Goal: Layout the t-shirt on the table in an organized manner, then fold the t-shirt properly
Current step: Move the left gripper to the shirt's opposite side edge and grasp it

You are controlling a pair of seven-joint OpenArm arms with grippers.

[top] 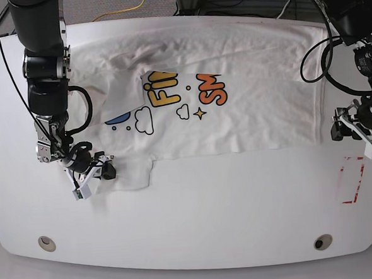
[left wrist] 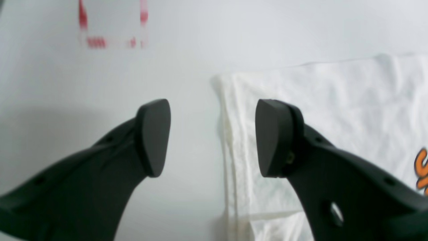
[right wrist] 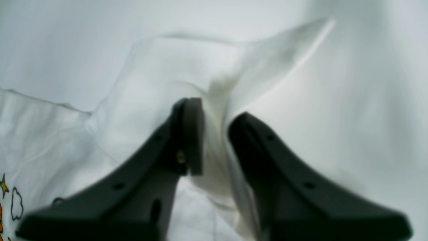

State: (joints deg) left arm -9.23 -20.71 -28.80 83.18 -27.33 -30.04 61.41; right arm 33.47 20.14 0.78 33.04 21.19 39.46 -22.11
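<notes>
Right tool [right wrist: 214, 134]: jaws narrow, pinching a raised fold of the t-shirt [top: 234, 105] at its sleeve. Left tool [left wrist: 213, 137]: jaws wide, empty, above the shirt's edge. T-shirt: spread print-up across the far half of the desk [top: 198, 227]. Red tape rectangle [top: 354, 180]: near left tool.

yellow letters "FI" and orange letters "SM" on the t-shirt [top: 234, 105] front; rest of print partly hidden
</notes>
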